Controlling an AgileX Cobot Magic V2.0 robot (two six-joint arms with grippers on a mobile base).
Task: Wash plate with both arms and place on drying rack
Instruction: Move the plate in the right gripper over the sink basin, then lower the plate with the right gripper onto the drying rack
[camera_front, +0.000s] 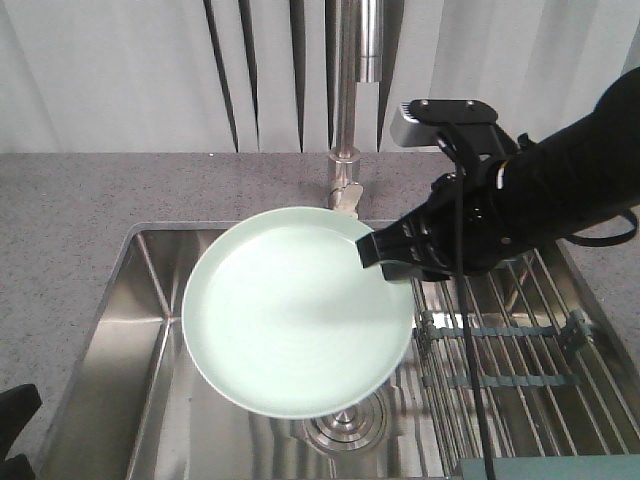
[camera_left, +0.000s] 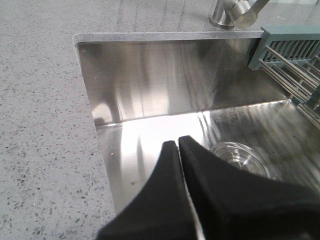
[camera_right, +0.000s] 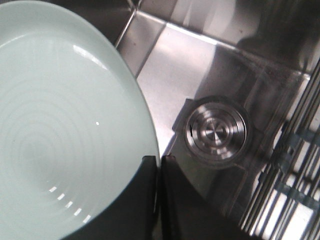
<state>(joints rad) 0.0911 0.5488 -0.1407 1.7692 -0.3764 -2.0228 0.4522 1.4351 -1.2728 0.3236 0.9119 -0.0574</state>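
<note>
Right tool (camera_right: 158, 161) clamped on the plate (camera_front: 290, 335) rim, right edge. The plate hangs over the sink (camera_left: 150, 75), near the faucet (camera_front: 350, 100), with the drying rack (camera_front: 520, 345) just beside. Left tool (camera_left: 178, 143) pinched together, empty, low over the counter left of the sink. Judgement: hold the rim pinch firm, plate over the drain (camera_right: 215, 131), bring left in to rub without knocking it.

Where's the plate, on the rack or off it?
Off it. The right gripper holds the plate by its rim above the sink, beside the rack.
</note>
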